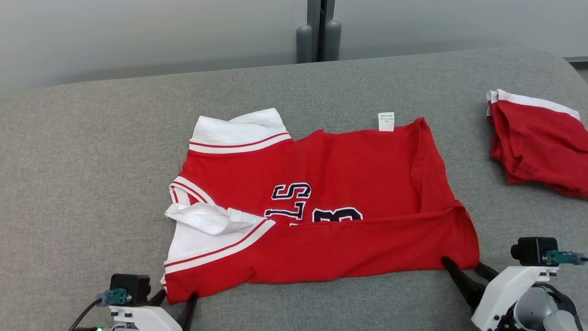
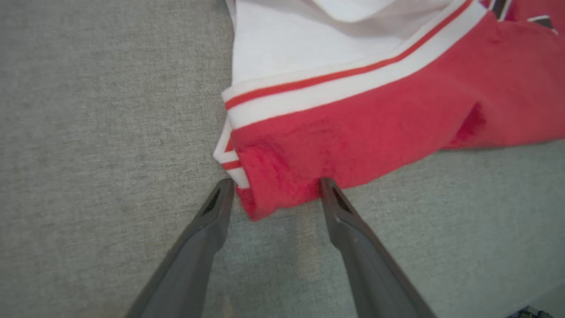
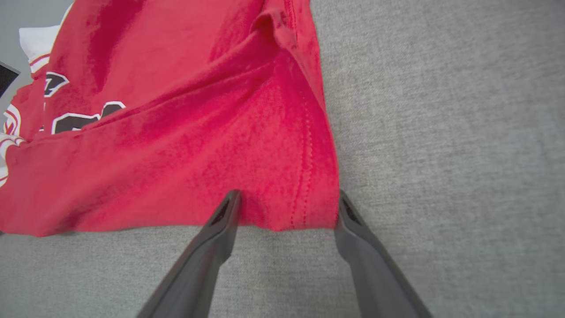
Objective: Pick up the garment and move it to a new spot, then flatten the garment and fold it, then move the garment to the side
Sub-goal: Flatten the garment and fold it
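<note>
The garment (image 1: pixel 321 207), a red jersey with white sleeves, is lying across the middle of the grey padded surface (image 1: pixel 92 161), spread out but not fully flat. Its near long side is lying folded back over the body in a band, covering the lower part of the dark, white-edged lettering (image 1: pixel 294 202). White, red-striped trim is showing at the end toward the surface's left side, where a white sleeve (image 1: pixel 206 220) is sitting crumpled on top. A small white label (image 1: pixel 386 122) is sticking out from the far edge. Creases are running along the end toward the surface's right side.

The left gripper (image 1: pixel 177 299) is resting at the surface's near edge with its fingers apart, straddling the jersey's near left corner (image 2: pixel 276 181); the tips are touching the cloth without pinching it. The right gripper (image 1: pixel 461 264) is likewise standing spread (image 3: pixel 288 194), one finger on either side of the near right corner, nothing clamped.

A second red and white garment (image 1: pixel 537 142) is lying bunched at the surface's right edge, well apart from the jersey
</note>
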Controlling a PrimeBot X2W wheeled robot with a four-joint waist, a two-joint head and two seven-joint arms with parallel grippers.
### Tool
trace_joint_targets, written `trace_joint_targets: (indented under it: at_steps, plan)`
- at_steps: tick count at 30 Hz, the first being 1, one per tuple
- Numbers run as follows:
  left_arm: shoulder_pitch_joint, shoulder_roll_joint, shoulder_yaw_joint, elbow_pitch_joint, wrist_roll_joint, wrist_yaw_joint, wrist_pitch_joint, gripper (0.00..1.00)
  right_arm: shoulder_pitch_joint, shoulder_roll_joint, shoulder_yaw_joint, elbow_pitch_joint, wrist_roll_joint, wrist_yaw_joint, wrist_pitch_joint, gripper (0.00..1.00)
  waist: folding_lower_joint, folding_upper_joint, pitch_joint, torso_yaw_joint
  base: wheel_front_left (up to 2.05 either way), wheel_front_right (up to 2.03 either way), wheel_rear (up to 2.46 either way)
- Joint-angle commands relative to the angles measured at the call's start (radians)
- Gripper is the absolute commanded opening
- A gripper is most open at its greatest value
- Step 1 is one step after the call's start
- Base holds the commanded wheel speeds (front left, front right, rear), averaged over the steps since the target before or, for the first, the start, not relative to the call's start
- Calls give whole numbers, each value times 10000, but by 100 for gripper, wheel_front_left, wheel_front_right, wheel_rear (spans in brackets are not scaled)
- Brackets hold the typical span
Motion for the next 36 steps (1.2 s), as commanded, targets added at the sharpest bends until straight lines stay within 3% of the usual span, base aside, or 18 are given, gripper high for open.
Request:
trace_joint_targets:
  at_steps: [1,2,3,4,5,6,16,25,36]
  plan:
    - [-169,35,-30,101,18,-18,94,100,194,93,0,12,-83,2,176,100,0,-1,14,-13,0,0,0]
    - [-241,45,-3,152,5,2,139,98,206,125,-24,-26,-137,2,227,100,0,-1,18,-21,0,0,0]
    - [-283,45,22,186,-3,32,167,48,221,152,-52,-60,-160,2,292,82,0,-1,18,-24,0,0,0]
    - [-291,37,17,201,-24,24,217,27,235,172,-58,-103,-216,2,345,45,0,-1,13,-23,0,0,0]
    - [-309,34,4,202,-30,-11,234,0,253,194,-67,-145,-246,2,387,22,0,-1,2,-19,0,0,0]
    - [-346,38,2,198,-43,-35,256,0,274,215,-83,-192,-281,2,426,0,0,-1,-11,-15,0,0,0]
    - [113,655,-76,-620,-213,-207,523,0,607,-97,-250,-1057,-46,2,1038,0,0,-1,-418,225,0,0,0]
    - [802,1516,-300,-2059,-398,154,1141,0,1685,-836,-875,-2272,230,2,2721,0,0,-1,-551,424,0,0,0]
    - [1291,1853,-396,-2664,-814,367,1581,0,2534,-579,-1990,-3078,-40,2,4627,0,0,-1,-519,391,0,0,0]
